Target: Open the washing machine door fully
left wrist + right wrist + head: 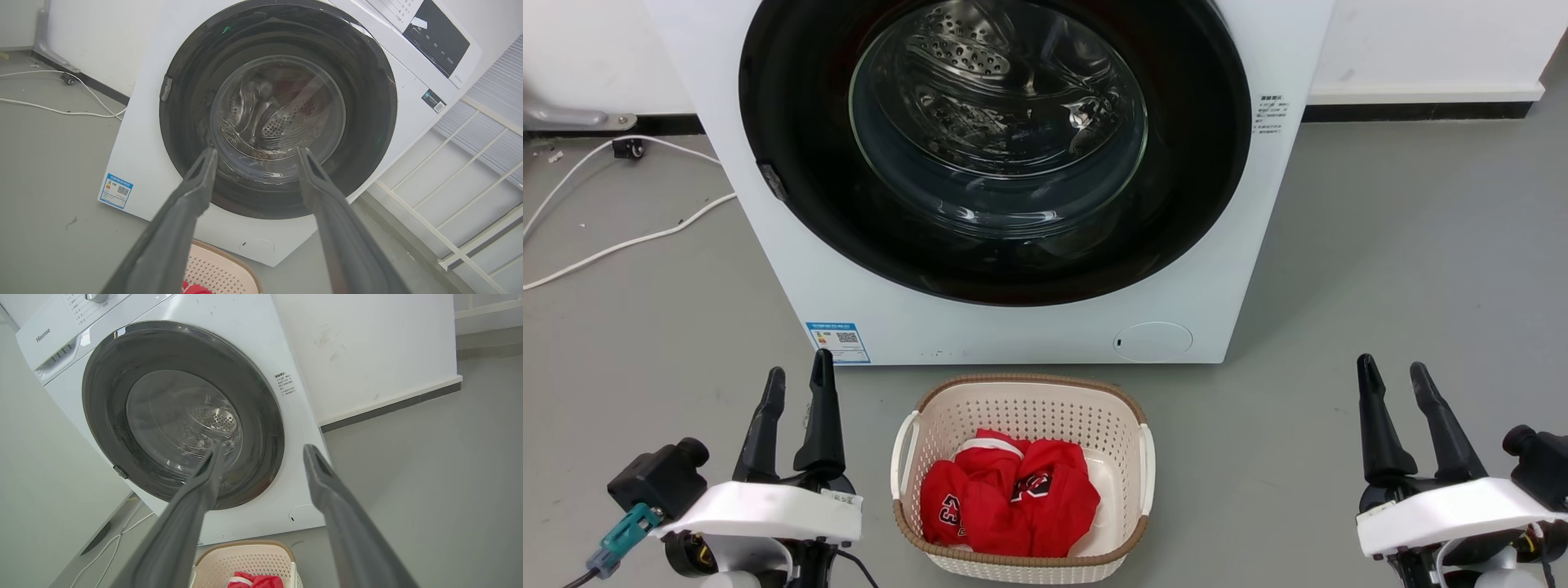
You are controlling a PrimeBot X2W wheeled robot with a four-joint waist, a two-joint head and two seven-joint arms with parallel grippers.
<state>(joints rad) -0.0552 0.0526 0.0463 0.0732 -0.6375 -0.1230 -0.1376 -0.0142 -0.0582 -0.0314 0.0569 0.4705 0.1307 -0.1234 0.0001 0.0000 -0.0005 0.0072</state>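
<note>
The washing machine door (1209, 155) is a big glossy black disc with a clear glass bowl at its centre, lying flush against the white machine front, shut. It has a small grey catch (772, 181) on its left rim. The same washing machine door (367, 102) fills the left wrist view, and the washing machine door (261, 428) sits left of centre in the right wrist view. My left gripper (796, 382) stands open at the lower left, well short of the machine. My right gripper (1392, 377) stands open at the lower right, holding nothing.
A cream laundry basket (907, 445) with red clothes (1013, 498) sits on the grey floor just before the machine, between my arms. White cables (621, 241) trail on the floor at the left. A small round white flap (1153, 340) marks the machine's lower front.
</note>
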